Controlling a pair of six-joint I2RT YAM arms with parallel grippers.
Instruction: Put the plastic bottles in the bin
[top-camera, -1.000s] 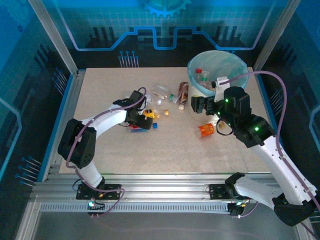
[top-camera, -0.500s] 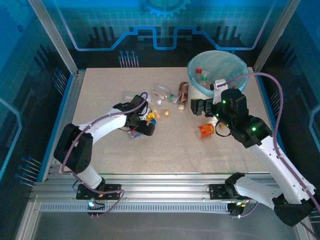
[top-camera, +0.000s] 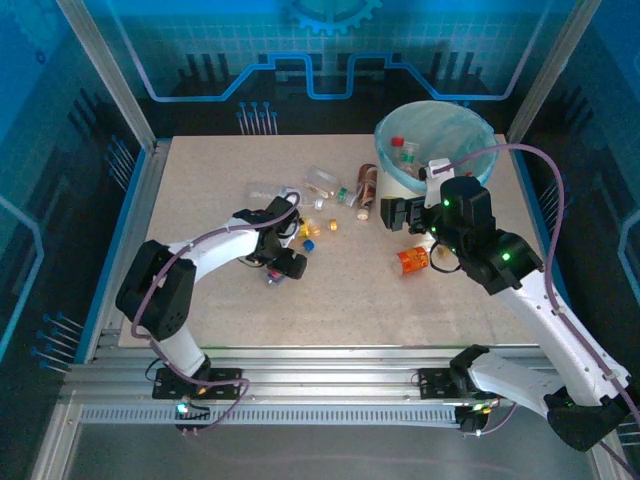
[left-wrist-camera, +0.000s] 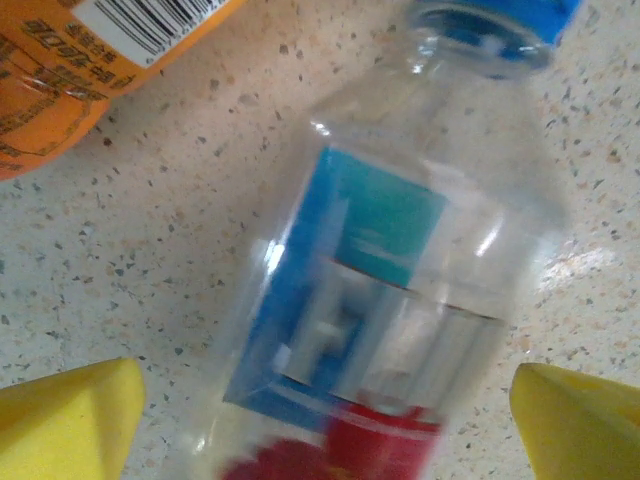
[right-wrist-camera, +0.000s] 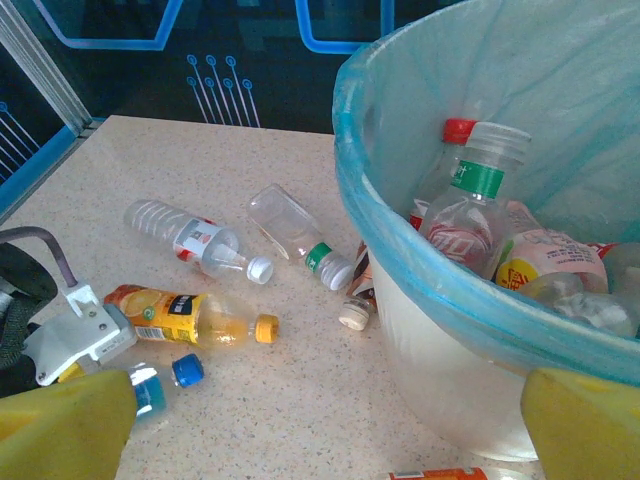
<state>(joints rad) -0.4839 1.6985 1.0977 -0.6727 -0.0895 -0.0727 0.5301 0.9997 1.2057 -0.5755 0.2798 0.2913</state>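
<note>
A robot lab cell: aluminium frame (top-camera: 330, 388), blue circuit-print panels (top-camera: 200, 60), speckled tabletop (top-camera: 340, 300).

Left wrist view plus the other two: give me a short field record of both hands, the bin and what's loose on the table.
left hand: open, fingers either side of a blue-capped bottle lying on the table
right hand: open, empty, facing the bin
bin: upright at the table's far right, several bottles inside
loose: yellow-capped bottle, white-capped bottle, green-banded bottle, orange-labelled bottle beside the right arm
likely next: close left hand on the blue-capped bottle
</note>
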